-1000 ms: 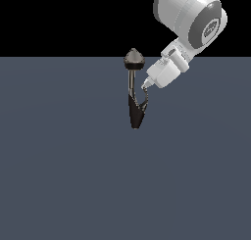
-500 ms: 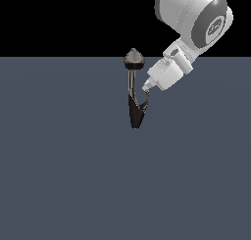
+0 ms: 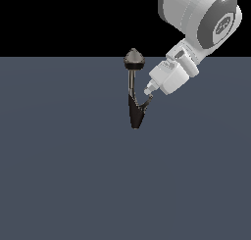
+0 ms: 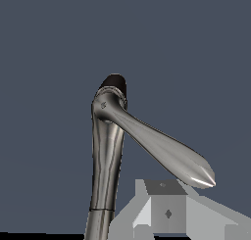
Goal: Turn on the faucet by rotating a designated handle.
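Observation:
The faucet (image 3: 131, 84) stands upright in the exterior view, with a grey cone cap (image 3: 133, 59) on a thin stem above a black tapered body (image 3: 135, 115). Its thin handle (image 3: 144, 105) branches off toward the exterior view's right. My gripper (image 3: 148, 90) hangs just above the handle's tip with its fingers together and nothing between them; I cannot tell whether they touch the handle. In the wrist view the metallic stem (image 4: 105, 170) and the long tapered handle (image 4: 169, 153) fill the middle, and the fingers (image 4: 166, 212) sit close under the handle's tip.
The faucet stands on a plain blue-grey floor (image 3: 63, 175). My white arm (image 3: 201, 18) comes down from the upper part of the exterior view's right.
The arm and gripper have drifted slightly toward the exterior view's right. The faucet's body looks unchanged, but its handle has turned.

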Motion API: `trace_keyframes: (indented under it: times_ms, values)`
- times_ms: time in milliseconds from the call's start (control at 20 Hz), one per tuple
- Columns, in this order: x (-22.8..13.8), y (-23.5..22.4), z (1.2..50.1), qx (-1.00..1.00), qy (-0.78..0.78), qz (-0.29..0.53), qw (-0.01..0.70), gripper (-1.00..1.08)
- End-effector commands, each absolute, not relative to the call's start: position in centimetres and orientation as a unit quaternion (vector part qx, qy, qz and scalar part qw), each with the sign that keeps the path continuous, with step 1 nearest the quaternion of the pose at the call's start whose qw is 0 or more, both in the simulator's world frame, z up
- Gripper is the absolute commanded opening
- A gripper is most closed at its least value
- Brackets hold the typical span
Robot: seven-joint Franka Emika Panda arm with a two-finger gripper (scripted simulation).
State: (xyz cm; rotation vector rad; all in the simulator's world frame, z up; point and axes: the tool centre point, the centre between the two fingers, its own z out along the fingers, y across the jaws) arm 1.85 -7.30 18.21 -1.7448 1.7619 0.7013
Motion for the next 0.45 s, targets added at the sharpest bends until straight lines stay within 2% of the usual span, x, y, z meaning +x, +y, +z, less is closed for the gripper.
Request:
trace_keyframes:
  times_ms: [0, 400]
  values:
    - [1.2, -8.2, 17.2, -0.648, 0.659, 0.263, 0.277, -1.0]
    - [-1.0, -11.4, 13.7, -0.645, 0.662, 0.268, 0.273, -1.0]
